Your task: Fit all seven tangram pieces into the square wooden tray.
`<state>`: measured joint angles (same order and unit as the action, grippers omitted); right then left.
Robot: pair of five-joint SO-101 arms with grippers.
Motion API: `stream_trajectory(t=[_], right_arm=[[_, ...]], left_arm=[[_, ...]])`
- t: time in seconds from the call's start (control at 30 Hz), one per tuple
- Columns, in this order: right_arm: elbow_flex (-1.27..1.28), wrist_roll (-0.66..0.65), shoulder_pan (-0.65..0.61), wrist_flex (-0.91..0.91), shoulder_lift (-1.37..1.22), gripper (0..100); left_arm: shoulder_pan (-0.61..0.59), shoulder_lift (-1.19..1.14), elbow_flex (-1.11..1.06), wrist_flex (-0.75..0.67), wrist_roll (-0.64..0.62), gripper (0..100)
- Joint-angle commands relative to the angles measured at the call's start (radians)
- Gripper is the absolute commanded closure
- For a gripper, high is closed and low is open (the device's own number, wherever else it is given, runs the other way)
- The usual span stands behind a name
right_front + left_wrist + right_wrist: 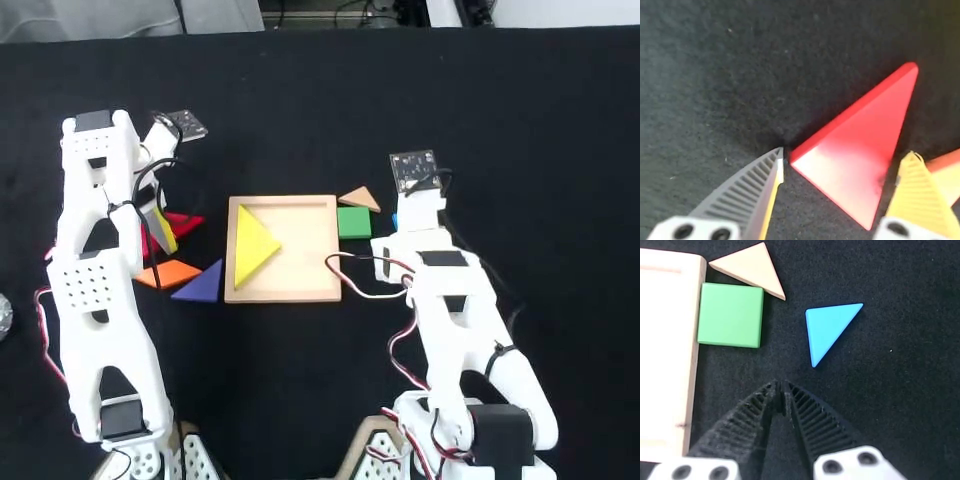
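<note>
The square wooden tray (300, 285) lies mid-table with a yellow triangle (252, 245) inside it. My left gripper (846, 155) is open and low over a red triangle (850, 150), its fingers (755, 185) on either side of the piece, which rests on the cloth. To the tray's left lie an orange piece (168, 273) and a purple triangle (200, 283). My right gripper (782, 390) is shut on nothing, just short of a light blue triangle (829, 327). Beside the tray's right edge (665, 350) lie a green square (730, 315) and a tan triangle (752, 267).
Black cloth covers the whole table (300, 110). Red and white cables (365, 285) run from the right arm past the tray's near right corner. The far half and the near middle are open cloth.
</note>
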<state>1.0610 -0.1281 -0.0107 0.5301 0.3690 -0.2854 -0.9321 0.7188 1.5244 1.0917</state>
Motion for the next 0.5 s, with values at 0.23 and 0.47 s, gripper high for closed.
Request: stream_trajectory(t=[0.23, 0.47], right_arm=[[-0.010, -0.011, 0.008, -0.018, 0.036, 98.4], [-0.010, -0.011, 0.008, -0.018, 0.036, 98.4]], left_arm=[[0.038, 0.008, 0.101, -0.049, -0.003, 64], [0.019, -0.003, 0.094, 0.029, 0.107, 68]])
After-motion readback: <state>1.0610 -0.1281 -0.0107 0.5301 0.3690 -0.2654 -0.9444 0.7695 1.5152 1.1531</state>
